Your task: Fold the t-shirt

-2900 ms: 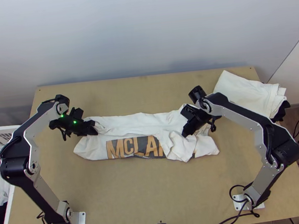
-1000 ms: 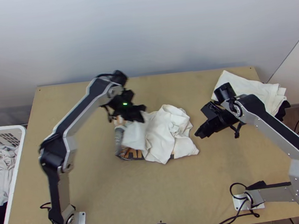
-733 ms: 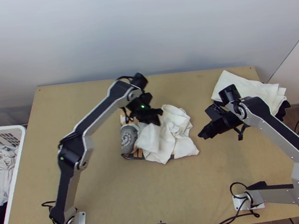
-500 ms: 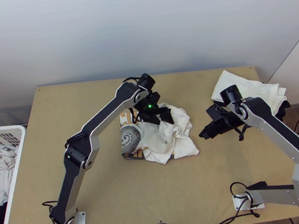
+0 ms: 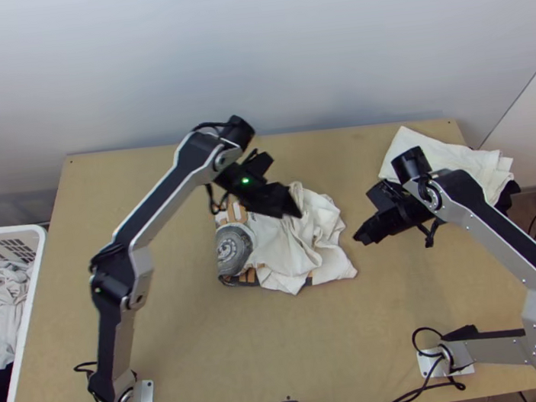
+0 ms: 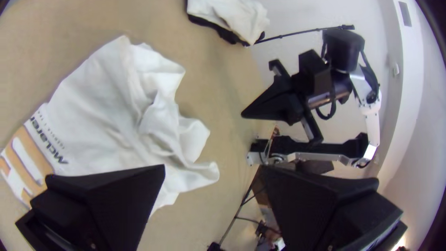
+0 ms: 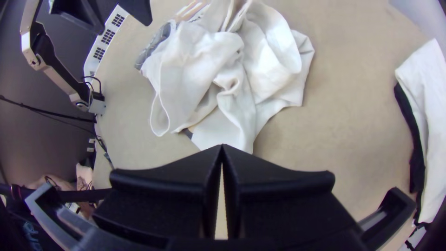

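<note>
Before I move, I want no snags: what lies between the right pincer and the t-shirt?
Only a narrow strip of bare table separates the right pincer from the t-shirt in the top view.

On the white T-shirt [image 6: 100, 111], dark lettering [image 6: 45, 139] reads "McLaren"; a smaller line [image 6: 55, 136] beneath the word is too fine to read with certainty. Large orange characters [image 6: 33, 149] stand beside it, incomplete. The grey round print [image 5: 232, 250] bears marks too small to read. Blue lettering [image 7: 32, 236], right wrist view, is illegible.
</note>
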Robot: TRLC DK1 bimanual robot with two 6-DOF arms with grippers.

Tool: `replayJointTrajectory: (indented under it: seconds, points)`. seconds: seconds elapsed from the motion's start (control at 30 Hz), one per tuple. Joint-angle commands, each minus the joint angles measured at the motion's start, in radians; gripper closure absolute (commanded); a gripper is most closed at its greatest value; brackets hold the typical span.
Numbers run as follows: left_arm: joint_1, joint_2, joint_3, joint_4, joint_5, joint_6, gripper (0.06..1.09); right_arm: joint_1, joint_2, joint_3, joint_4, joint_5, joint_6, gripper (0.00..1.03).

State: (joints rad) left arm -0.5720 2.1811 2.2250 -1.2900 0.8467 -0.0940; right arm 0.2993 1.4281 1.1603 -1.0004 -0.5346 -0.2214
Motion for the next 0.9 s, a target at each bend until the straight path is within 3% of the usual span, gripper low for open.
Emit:
replayJointTrajectory:
  seconds: [0.0, 0.17, 0.5, 0.73, 0.87]
  points:
    - [0.084, -0.130, -0.195, -0.129, -0.124, 0.174, 0.10, 0.089, 0.046, 0.113, 0.000, -0.001, 0.010, 0.99]
    - [0.127, -0.225, -0.412, 0.054, -0.248, 0.106, 0.11, 0.178, 0.127, 0.225, 0.000, -0.004, 0.011, 0.99]
    - [0.084, -0.245, -0.696, 0.291, -0.267, -0.026, 0.11, 0.291, 0.371, 0.440, 0.051, -0.027, 0.025, 0.99]
    - [0.021, -0.270, -0.831, 0.365, -0.360, -0.032, 0.11, 0.288, 0.511, 0.555, 0.118, -0.062, 0.076, 0.99]
    - [0.020, -0.280, -0.863, 0.377, -0.363, -0.033, 0.11, 0.290, 0.589, 0.581, 0.128, -0.064, 0.086, 0.99]
